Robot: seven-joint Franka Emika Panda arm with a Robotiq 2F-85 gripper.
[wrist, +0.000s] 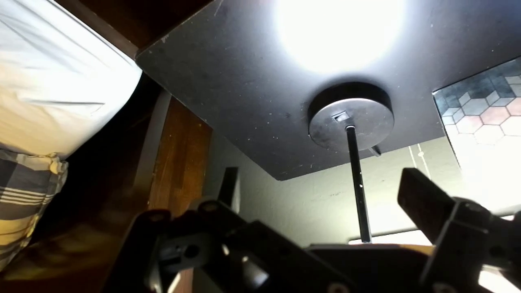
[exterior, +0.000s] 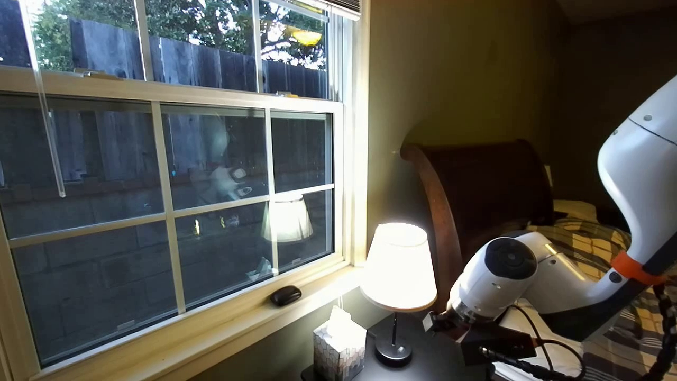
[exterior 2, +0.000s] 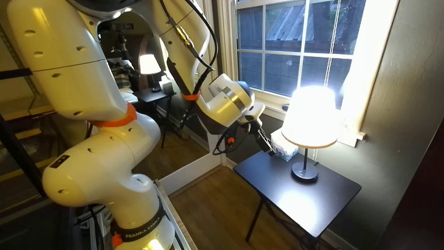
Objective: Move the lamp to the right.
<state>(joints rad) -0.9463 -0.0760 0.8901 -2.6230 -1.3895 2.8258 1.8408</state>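
The lit lamp (exterior: 399, 267) stands upright on a dark side table (exterior 2: 326, 205); it also shows in an exterior view (exterior 2: 310, 116). It has a glowing cream-white shade, a thin dark stem and a round dark base. In the wrist view I see its base and stem (wrist: 357, 175); the shade is mostly hidden behind the gripper body. My gripper (wrist: 319, 177) is open and empty, its two fingers wide apart. The stem appears between the fingers there, but both exterior views show the gripper (exterior 2: 267, 146) beside the lamp, apart from the stem and below shade-rim level.
A hexagon-patterned tissue box (exterior: 339, 346) stands beside the lamp on the table, close to the gripper in an exterior view (exterior 2: 285, 149). A black mouse (exterior: 285, 295) lies on the windowsill. A bed with a dark wooden headboard (exterior: 486, 180) stands beyond. A mirror (exterior 2: 194, 146) reflects the lamp.
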